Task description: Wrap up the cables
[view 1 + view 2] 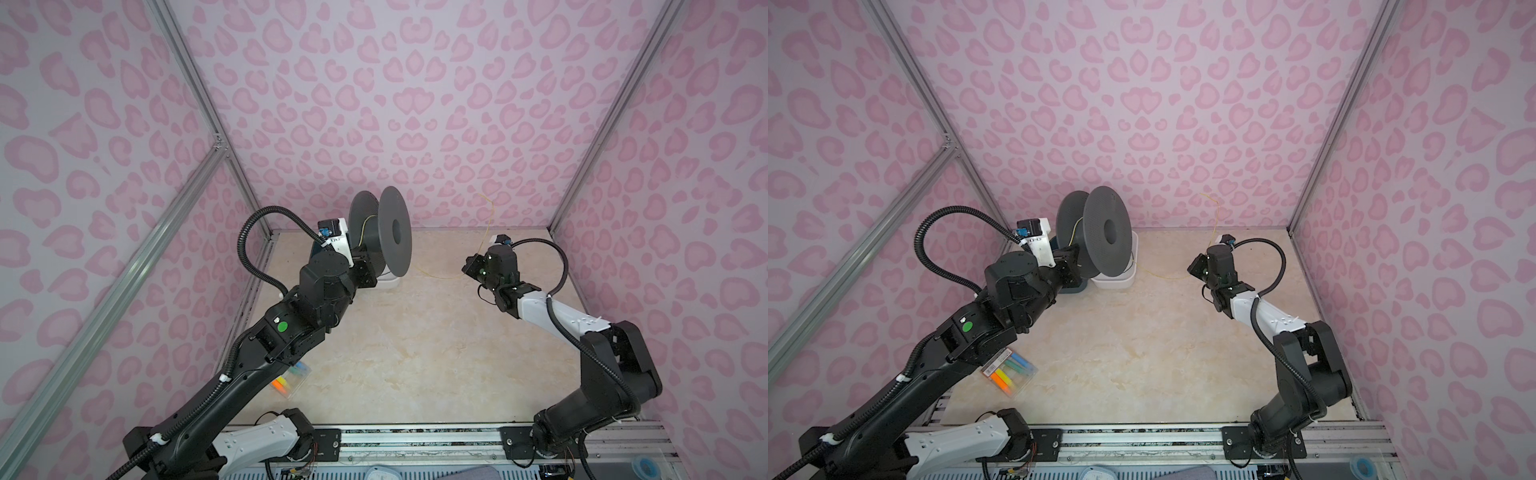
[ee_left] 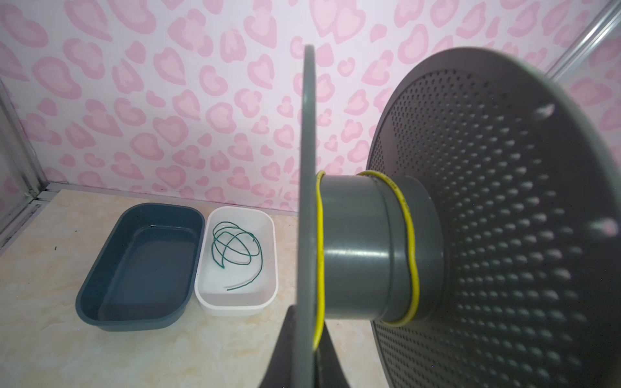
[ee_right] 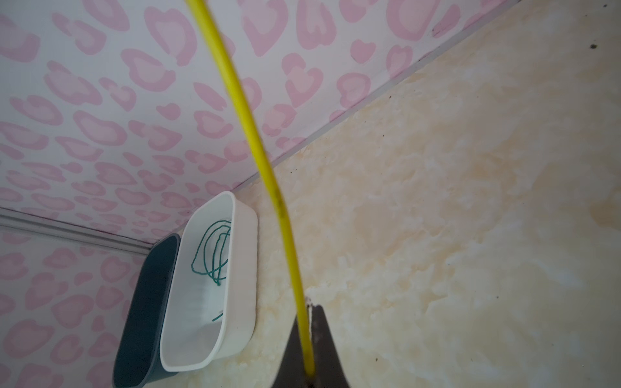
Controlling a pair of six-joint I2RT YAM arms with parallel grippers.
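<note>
A grey spool (image 1: 390, 232) (image 1: 1104, 232) is held upright above the trays at the back. My left gripper (image 1: 363, 262) (image 1: 1073, 254) (image 2: 309, 322) is shut on the rim of one flange. The pale yellow cable (image 2: 411, 255) loops round the spool's hub, and one strand runs down beside the clamped flange. From the spool it trails across the table (image 1: 1167, 277) to my right gripper (image 1: 467, 266) (image 1: 1192, 264) (image 3: 307, 309), which is shut on it. The cable's free end (image 3: 255, 144) arcs upward. The dark green cable (image 2: 235, 248) (image 3: 211, 255) lies coiled in a white tray (image 2: 275, 258) (image 3: 242, 268).
A dark blue tray (image 2: 141, 262) (image 3: 148, 295) stands beside the white tray (image 1: 1117, 282) by the back wall. A clear box of coloured markers (image 1: 291, 378) (image 1: 1009, 372) lies under my left arm. A metal rail (image 1: 415, 440) runs along the front, and pink patterned walls close in three sides.
</note>
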